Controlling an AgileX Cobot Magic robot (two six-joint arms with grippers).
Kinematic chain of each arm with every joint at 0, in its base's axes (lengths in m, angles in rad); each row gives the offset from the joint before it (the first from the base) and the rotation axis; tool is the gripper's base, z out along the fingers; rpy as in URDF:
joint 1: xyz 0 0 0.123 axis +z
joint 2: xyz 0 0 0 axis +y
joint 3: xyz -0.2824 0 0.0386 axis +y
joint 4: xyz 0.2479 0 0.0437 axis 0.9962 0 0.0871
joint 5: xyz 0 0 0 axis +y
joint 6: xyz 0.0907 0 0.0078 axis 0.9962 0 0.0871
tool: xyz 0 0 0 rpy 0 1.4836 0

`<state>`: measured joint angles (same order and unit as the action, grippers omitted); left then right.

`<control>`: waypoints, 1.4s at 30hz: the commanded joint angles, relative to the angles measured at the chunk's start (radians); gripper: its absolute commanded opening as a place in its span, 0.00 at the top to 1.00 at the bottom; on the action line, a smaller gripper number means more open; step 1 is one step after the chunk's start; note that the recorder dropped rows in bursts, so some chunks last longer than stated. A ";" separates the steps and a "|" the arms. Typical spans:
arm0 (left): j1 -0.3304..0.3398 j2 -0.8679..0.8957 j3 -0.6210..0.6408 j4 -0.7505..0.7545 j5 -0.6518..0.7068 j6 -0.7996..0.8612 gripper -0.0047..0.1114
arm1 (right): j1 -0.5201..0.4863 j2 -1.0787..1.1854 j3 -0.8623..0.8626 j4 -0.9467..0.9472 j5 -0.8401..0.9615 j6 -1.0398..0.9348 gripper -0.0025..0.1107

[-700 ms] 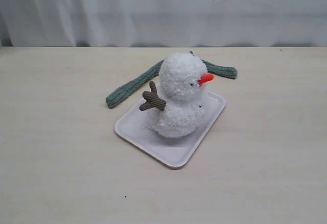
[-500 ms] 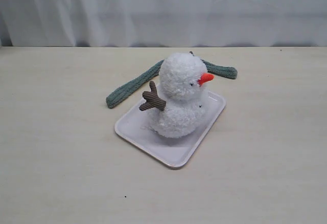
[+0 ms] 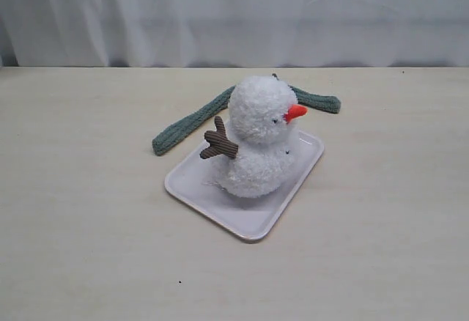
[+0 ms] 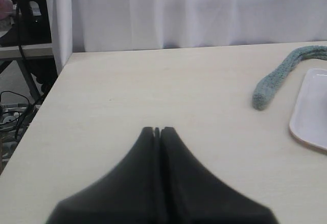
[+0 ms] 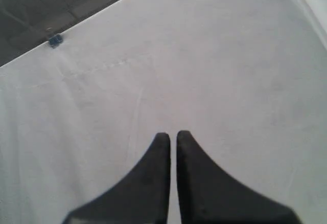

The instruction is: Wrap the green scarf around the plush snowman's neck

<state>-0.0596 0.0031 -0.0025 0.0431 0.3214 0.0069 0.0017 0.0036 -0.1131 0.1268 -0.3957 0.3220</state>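
Note:
The plush snowman [image 3: 258,138] stands upright on a white tray [image 3: 253,218] in the exterior view, carrot nose pointing right, one brown twig arm [image 3: 218,142] showing. The green scarf [image 3: 187,124] lies flat on the table behind it, one end at the left, the other end [image 3: 322,102] at the right; its middle is hidden by the snowman's head. No arm shows in the exterior view. My left gripper [image 4: 157,130] is shut, empty, over bare table, with a scarf end [image 4: 278,79] and tray corner [image 4: 311,114] off to one side. My right gripper [image 5: 172,135] is shut with a thin gap, empty.
A white curtain [image 3: 234,13] hangs behind the table's far edge. The left wrist view shows the table's side edge with a stand and cables [image 4: 15,106] beyond it. The right wrist view shows only white curtain and a dark area at the top left.

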 commanded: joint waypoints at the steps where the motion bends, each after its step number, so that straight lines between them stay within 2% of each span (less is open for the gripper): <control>1: 0.000 -0.003 0.003 -0.002 -0.013 -0.002 0.96 | 0.000 0.046 -0.154 -0.258 0.110 0.004 0.94; 3: 0.000 -0.003 0.003 -0.002 -0.013 -0.002 0.96 | 0.000 0.079 -0.217 -0.331 0.172 0.013 0.94; 8: 0.000 -0.003 0.003 -0.002 -0.013 -0.002 0.96 | 0.000 0.174 -0.361 -0.338 0.432 0.013 0.93; 10: 0.000 -0.003 0.003 -0.002 -0.013 -0.002 0.96 | 0.000 0.235 -0.385 -0.338 0.508 0.013 0.81; 13: 0.000 -0.003 0.003 -0.002 -0.013 -0.002 0.96 | 0.000 0.414 -0.431 -0.334 0.578 0.013 0.45; 14: 0.000 -0.003 0.003 -0.002 -0.013 -0.002 0.96 | 0.000 0.510 -0.464 -0.314 0.610 0.013 0.36; 15: 0.000 -0.003 0.003 -0.002 -0.013 -0.002 0.96 | 0.000 0.580 -0.493 -0.306 0.636 0.011 0.33; 17: 0.000 -0.003 0.003 -0.002 -0.013 -0.002 0.96 | 0.000 0.752 -0.585 -0.280 0.736 -0.011 0.32; 20: 0.000 -0.003 0.003 -0.002 -0.013 -0.002 0.96 | 0.000 1.052 -0.760 -0.184 0.923 -0.179 0.32; 26: 0.000 -0.003 0.003 -0.002 -0.013 -0.002 0.96 | 0.000 1.387 -0.997 -0.113 1.190 -0.311 0.35; 29: 0.000 -0.003 0.003 -0.002 -0.013 -0.002 0.96 | 0.000 1.520 -1.069 -0.113 1.198 -0.322 0.36; 36: 0.000 -0.003 0.003 -0.002 -0.013 -0.002 0.96 | 0.000 1.752 -1.194 -0.031 1.054 -0.412 0.36; 42: 0.000 -0.003 0.003 -0.002 -0.013 -0.002 0.96 | 0.000 1.938 -1.360 0.055 1.054 -0.607 0.36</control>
<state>-0.0596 0.0031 -0.0025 0.0431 0.3214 0.0069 0.0017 1.8763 -1.4118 0.1546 0.6694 -0.1994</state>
